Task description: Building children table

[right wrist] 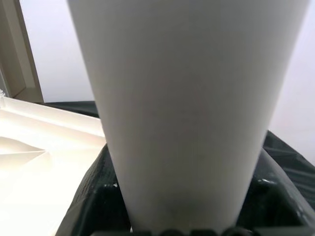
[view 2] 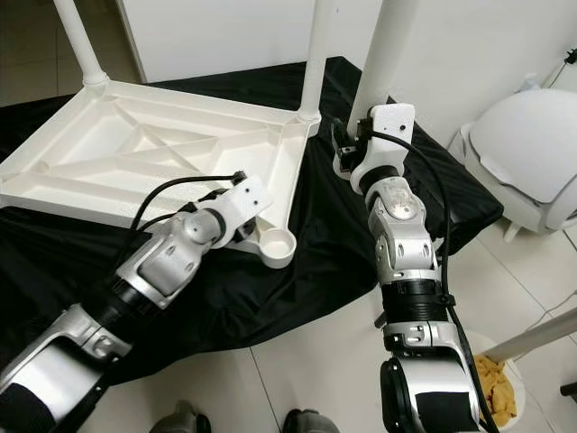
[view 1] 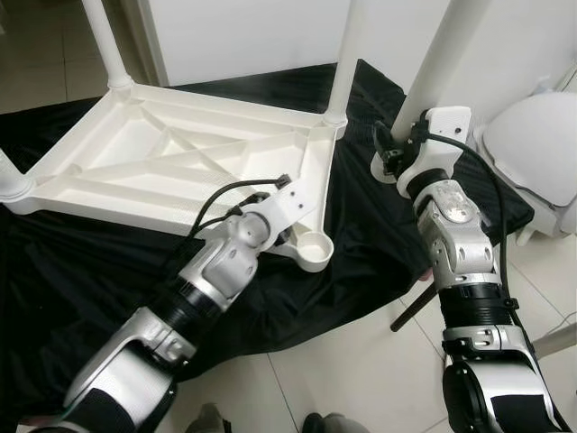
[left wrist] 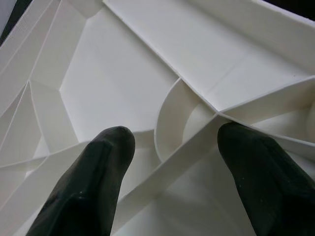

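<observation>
The white plastic table top (view 1: 171, 158) lies upside down on a black cloth (view 1: 361, 244). White legs stand in its far-left corner (view 1: 106, 41) and far-right corner (view 1: 347, 54). The near-right corner socket (view 1: 312, 245) is an empty round cup. My left gripper (left wrist: 172, 167) is open over the ribbed underside beside that socket, its fingers (left wrist: 93, 182) either side of a rib. My right gripper (view 1: 389, 149) is shut on the lower end of a loose white leg (view 1: 442, 54), held nearly upright over the cloth, to the right of the table top. The leg (right wrist: 182, 98) is close against the wrist camera.
A white rounded plastic object (view 1: 541, 153) stands on the tiled floor at the right. A bowl of yellow food (view 2: 496, 388) sits on the floor beside my right arm. A thin dark rod (view 1: 410, 311) sticks out from under the cloth. A white wall panel (view 1: 243, 36) is behind.
</observation>
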Controlling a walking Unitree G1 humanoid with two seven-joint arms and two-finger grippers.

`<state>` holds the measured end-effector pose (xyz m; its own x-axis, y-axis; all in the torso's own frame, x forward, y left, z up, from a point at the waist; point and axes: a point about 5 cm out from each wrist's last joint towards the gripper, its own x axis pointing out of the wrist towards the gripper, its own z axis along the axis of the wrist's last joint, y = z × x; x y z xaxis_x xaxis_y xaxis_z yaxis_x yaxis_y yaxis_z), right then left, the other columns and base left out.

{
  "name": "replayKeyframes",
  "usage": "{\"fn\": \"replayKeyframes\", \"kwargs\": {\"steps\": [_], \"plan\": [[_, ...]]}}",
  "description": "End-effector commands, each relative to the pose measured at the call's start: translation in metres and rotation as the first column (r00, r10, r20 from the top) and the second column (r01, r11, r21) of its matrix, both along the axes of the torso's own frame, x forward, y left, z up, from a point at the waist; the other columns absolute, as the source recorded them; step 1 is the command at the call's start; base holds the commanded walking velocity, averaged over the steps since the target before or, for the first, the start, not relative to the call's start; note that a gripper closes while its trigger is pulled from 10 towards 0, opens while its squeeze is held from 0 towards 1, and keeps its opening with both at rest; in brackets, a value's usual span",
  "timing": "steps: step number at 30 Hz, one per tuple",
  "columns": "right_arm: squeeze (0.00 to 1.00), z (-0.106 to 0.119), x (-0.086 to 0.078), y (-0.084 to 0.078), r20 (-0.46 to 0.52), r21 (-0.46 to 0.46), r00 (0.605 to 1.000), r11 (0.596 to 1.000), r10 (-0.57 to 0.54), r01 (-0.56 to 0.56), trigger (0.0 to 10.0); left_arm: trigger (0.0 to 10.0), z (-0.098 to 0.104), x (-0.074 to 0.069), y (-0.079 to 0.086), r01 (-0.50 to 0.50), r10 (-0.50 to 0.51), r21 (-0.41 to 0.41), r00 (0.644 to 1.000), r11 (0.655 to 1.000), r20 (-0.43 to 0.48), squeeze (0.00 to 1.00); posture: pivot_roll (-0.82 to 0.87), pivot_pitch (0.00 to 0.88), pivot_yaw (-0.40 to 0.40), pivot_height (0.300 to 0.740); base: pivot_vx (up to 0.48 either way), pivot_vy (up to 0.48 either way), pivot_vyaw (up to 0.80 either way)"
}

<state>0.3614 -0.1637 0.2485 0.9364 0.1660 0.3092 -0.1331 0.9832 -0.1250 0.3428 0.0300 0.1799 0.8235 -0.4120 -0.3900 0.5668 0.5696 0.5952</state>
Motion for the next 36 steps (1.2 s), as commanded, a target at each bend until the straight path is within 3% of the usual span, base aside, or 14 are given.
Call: {"fn": "replayKeyframes", "kwargs": {"steps": [1, 9, 15, 20, 21, 23, 24, 25, 26, 27, 28, 31, 36], "plan": [[0.00, 0.002, -0.003, -0.002, 0.010, 0.007, 1.000, 1.000, -0.002, 0.002, 10.0, 10.0, 0.012, 0.000, -0.017, 0.033, -0.030, -0.050, 0.998, 0.998, 0.060, 0.00, -0.11, 0.091, 0.007, 0.740, 0.000, 0.000, 0.00], [0.00, -0.009, -0.008, 0.007, -0.021, 0.001, 0.998, 0.998, 0.056, -0.056, 10.0, 10.0, 0.027, 0.008, -0.033, 0.016, -0.004, -0.123, 0.995, 0.992, 0.101, 0.00, -0.10, 0.097, 0.008, 0.740, 0.000, 0.000, 0.00], [0.00, -0.015, -0.012, 0.013, -0.042, -0.003, 0.995, 0.995, 0.095, -0.095, 10.0, 10.0, 0.036, 0.013, -0.032, 0.005, 0.013, -0.134, 0.991, 0.991, 0.132, 0.00, -0.10, 0.097, 0.009, 0.740, 0.000, 0.000, 0.00], [0.00, -0.024, -0.016, 0.020, -0.064, -0.004, 0.988, 0.990, 0.137, -0.138, 10.0, 10.0, 0.051, 0.018, -0.020, -0.009, 0.040, -0.192, 0.987, 0.981, 0.158, 0.00, -0.09, 0.098, 0.008, 0.740, 0.000, 0.000, 0.00], [0.00, -0.028, -0.019, 0.024, -0.077, -0.003, 0.984, 0.987, 0.161, -0.162, 10.0, 10.0, 0.064, 0.019, -0.011, 0.009, 0.037, -0.279, 0.987, 0.960, 0.159, 0.00, -0.08, 0.096, 0.004, 0.740, 0.000, 0.000, 0.00], [0.00, -0.028, -0.019, 0.024, -0.077, -0.003, 0.984, 0.987, 0.161, -0.162, 10.0, 10.0, 0.064, 0.019, -0.011, 0.009, 0.037, -0.279, 0.987, 0.960, 0.159, 0.00, -0.08, 0.096, 0.004, 0.740, 0.000, 0.000, 0.00], [0.00, -0.034, -0.023, 0.030, -0.100, 0.004, 0.973, 0.978, 0.206, -0.206, 10.0, 10.0, 0.086, 0.012, 0.000, 0.072, -0.009, -0.470, 0.991, 0.880, 0.134, 0.00, -0.07, 0.091, -0.004, 0.740, 0.000, 0.000, 0.00], [0.00, -0.034, -0.023, 0.030, -0.100, 0.004, 0.973, 0.978, 0.206, -0.206, 10.0, 10.0, 0.086, 0.012, 0.000, 0.072, -0.009, -0.470, 0.991, 0.880, 0.134, 0.00, -0.07, 0.091, -0.004, 0.740, 0.000, 0.000, 0.00], [0.00, -0.035, -0.025, 0.032, -0.108, 0.008, 0.970, 0.976, 0.217, -0.217, 10.0, 10.0, 0.092, 0.008, 0.003, 0.103, -0.042, -0.535, 0.991, 0.838, 0.125, 0.00, -0.07, 0.091, -0.004, 0.740, 0.000, 0.000, 0.00], [0.00, -0.035, -0.025, 0.032, -0.108, 0.008, 0.970, 0.976, 0.217, -0.217, 10.0, 10.0, 0.092, 0.008, 0.003, 0.103, -0.042, -0.535, 0.991, 0.838, 0.125, 0.00, -0.07, 0.091, -0.004, 0.740, 0.000, 0.000, 0.00], [0.00, -0.037, -0.026, 0.035, -0.116, 0.003, 0.967, 0.974, 0.225, -0.227, 10.0, 10.0, 0.095, -0.001, 0.006, 0.155, -0.100, -0.595, 0.987, 0.788, 0.124, 0.00, -0.05, 0.084, -0.015, 0.740, 0.000, 0.000, 0.00], [0.00, -0.038, -0.026, 0.036, -0.118, -0.004, 0.967, 0.973, 0.227, -0.229, 10.0, 10.0, 0.094, -0.005, 0.006, 0.175, -0.124, -0.607, 0.984, 0.775, 0.125, 0.00, -0.05, 0.084, -0.015, 0.740, 0.000, 0.000, 0.00], [0.00, -0.041, -0.028, 0.041, -0.117, -0.013, 0.961, 0.967, 0.252, -0.255, 10.0, 10.0, 0.073, -0.017, 0.002, 0.215, -0.178, -0.557, 0.977, 0.802, 0.120, 0.00, -0.04, 0.074, -0.028, 0.740, 0.000, 0.000, 0.00]]}}
